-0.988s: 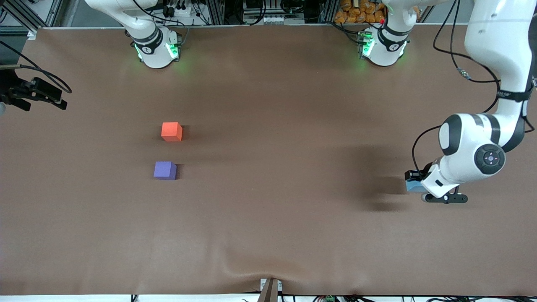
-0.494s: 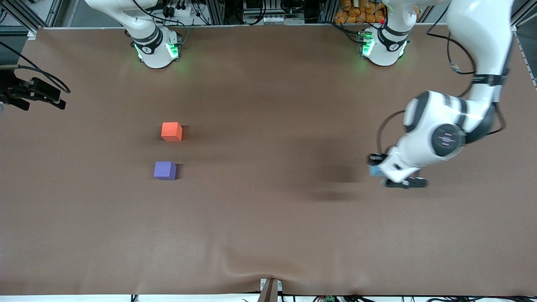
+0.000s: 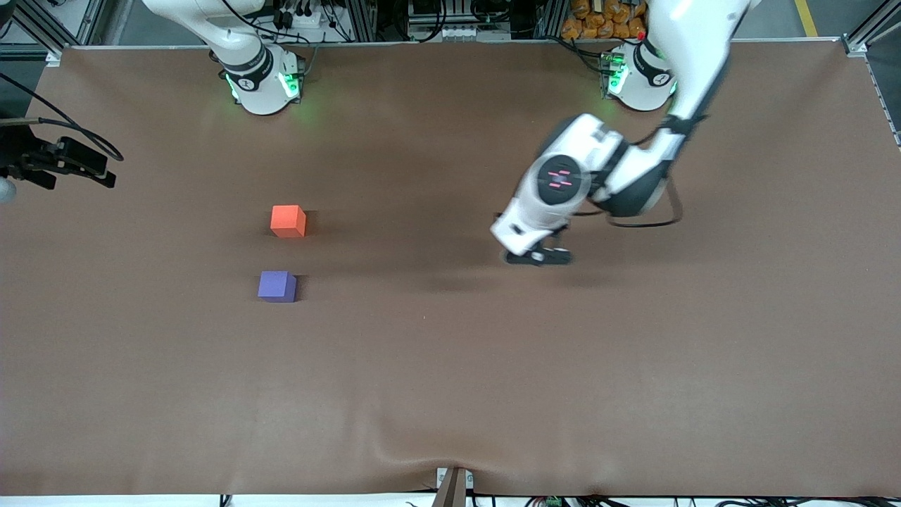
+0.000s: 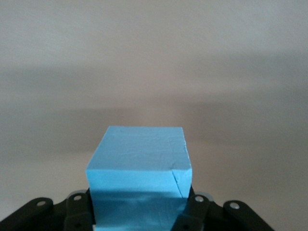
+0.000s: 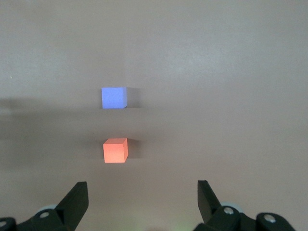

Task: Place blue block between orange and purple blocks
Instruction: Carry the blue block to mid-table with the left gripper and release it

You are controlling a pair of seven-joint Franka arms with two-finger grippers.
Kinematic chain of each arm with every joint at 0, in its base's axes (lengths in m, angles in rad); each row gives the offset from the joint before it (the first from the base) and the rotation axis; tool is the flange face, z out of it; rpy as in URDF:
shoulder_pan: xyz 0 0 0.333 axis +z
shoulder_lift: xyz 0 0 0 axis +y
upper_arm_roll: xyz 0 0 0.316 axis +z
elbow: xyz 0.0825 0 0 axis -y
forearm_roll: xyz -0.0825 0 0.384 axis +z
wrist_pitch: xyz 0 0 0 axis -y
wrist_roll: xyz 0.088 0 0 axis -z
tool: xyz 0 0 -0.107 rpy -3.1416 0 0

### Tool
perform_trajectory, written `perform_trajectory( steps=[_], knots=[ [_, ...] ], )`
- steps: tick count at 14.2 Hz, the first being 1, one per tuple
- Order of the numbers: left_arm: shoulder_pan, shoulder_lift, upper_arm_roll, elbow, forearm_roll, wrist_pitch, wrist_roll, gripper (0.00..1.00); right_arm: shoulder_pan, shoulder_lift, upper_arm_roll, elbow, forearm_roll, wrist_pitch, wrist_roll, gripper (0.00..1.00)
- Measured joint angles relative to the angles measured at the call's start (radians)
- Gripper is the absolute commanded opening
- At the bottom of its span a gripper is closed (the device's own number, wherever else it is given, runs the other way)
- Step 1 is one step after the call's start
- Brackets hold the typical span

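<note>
The blue block (image 4: 139, 161) fills the left wrist view, with my left gripper (image 4: 139, 211) shut on its sides. In the front view my left gripper (image 3: 538, 258) hangs over the middle of the table and the hand hides the block. The orange block (image 3: 288, 221) and the purple block (image 3: 276, 286) sit apart toward the right arm's end, the purple one nearer the front camera. My right gripper (image 5: 142, 199) stands open and empty, high up, looking down on the orange block (image 5: 115, 150) and the purple block (image 5: 114, 97).
A brown mat (image 3: 450, 394) covers the table, with a wrinkle at its front edge. My black right gripper with its cables (image 3: 63, 158) juts in at the right arm's end. Both arm bases stand along the back edge.
My left arm has swung from the left arm's end of the table toward the middle, carrying the blue block closer to the other two. The blocks on the table have not moved.
</note>
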Motion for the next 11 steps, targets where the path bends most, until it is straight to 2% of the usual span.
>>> perform_trajectory(
  steps=[4,6,7,8,11],
  knots=[
    [-0.161,0.188,0.014,0.165,0.000,0.011,-0.187,0.58,0.000,0.017,0.000,-0.002,0.000,0.000,0.000,1.00],
    [-0.233,0.257,0.047,0.226,0.000,0.021,-0.230,0.68,0.000,0.030,0.004,-0.003,0.000,-0.007,-0.001,1.00],
    [-0.269,0.278,0.072,0.246,0.000,0.029,-0.233,0.93,0.003,0.035,0.008,-0.003,0.000,-0.016,-0.002,1.00],
    [-0.302,0.289,0.093,0.258,0.000,0.037,-0.233,1.00,0.009,0.039,0.011,-0.003,0.000,-0.021,-0.002,1.00],
    [-0.349,0.291,0.116,0.284,0.000,0.039,-0.246,1.00,0.040,0.051,0.016,-0.003,0.003,-0.021,-0.002,1.00]
  ],
)
